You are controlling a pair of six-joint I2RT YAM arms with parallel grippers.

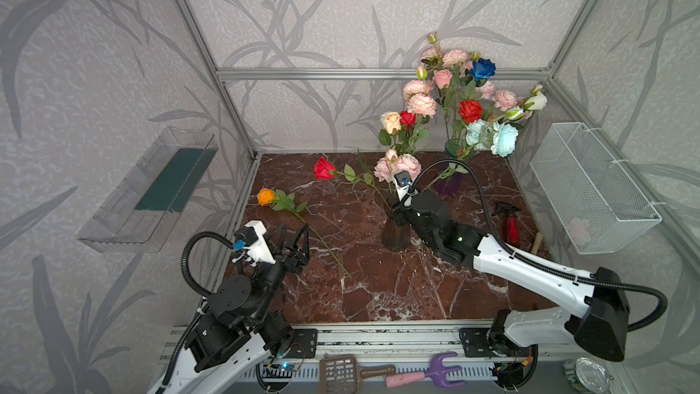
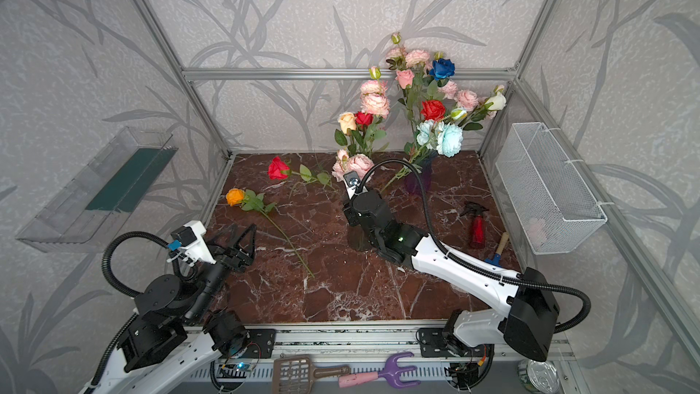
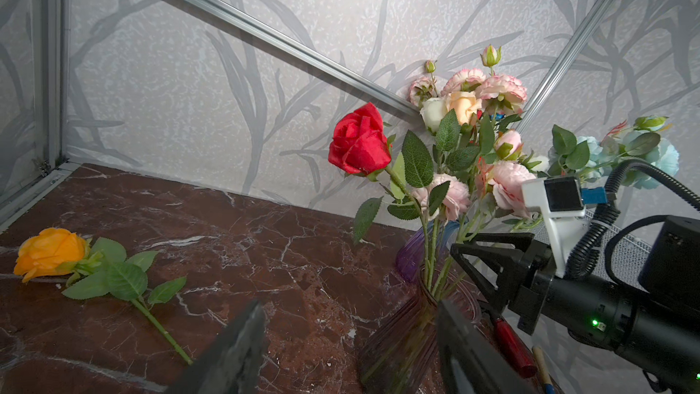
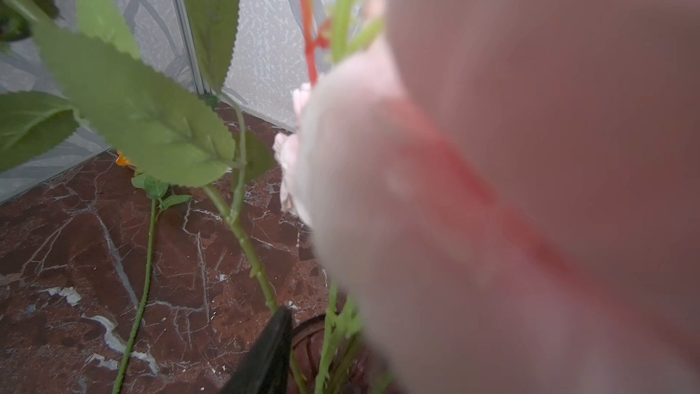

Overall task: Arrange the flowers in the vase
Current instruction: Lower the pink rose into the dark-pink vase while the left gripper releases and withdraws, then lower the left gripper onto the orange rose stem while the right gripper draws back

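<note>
Marble top: L claw hovers wide open, empty; R arm stretched to vase, R claw state unclear.

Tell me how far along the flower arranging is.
Done: bunches stand in the brown vase and the purple vase. In hand: the red rose leans from the brown vase's mouth, with the right gripper near the vase's mouth. Left: the orange rose lies on the table; the left gripper hovers open and empty nearby.
</note>
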